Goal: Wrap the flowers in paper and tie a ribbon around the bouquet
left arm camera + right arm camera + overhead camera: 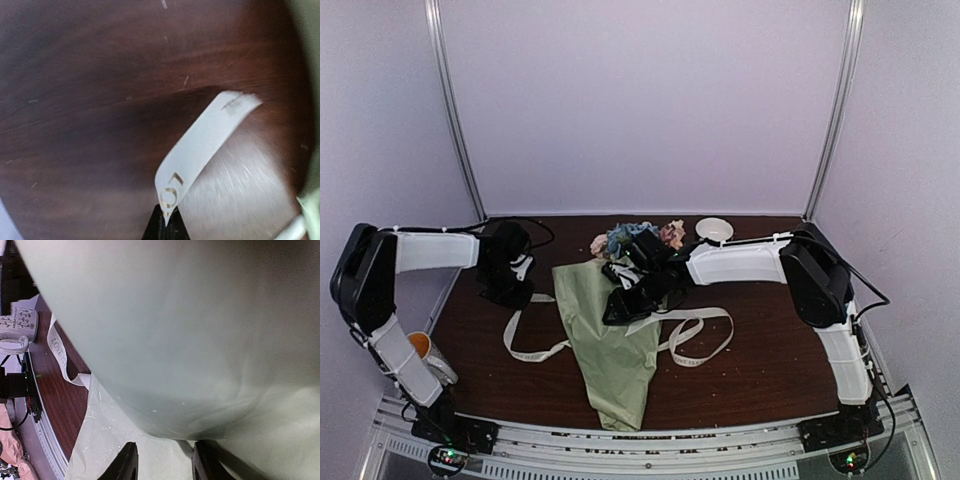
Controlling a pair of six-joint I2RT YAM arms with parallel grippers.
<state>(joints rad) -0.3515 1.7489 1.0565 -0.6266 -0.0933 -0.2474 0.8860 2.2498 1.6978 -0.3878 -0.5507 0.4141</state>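
Note:
The bouquet (pixel 610 335) lies mid-table, a sage-green paper (pixel 190 330) cone with its tip toward the arms. The flowers (pixel 638 236) show pink and blue at its far, wide end. The cream ribbon (pixel 525 350) passes under the cone and loops out on both sides. On the left, my left gripper (pixel 512 292) is down at the table, shut on the ribbon's lettered end (pixel 200 145), which is pinched at the fingertips (pixel 167 220). My right gripper (pixel 623 303) rests on the cone's upper part, its fingers (pixel 125 465) partly closed with a bulging paper fold at their tips (pixel 165 447).
A small white bowl (pixel 714 229) sits at the back, right of the blooms. An orange-rimmed cup (pixel 420 345) stands at the table's left edge by the left arm. The ribbon's right loop (pixel 702 337) lies on the dark wood. Grey walls close in on three sides.

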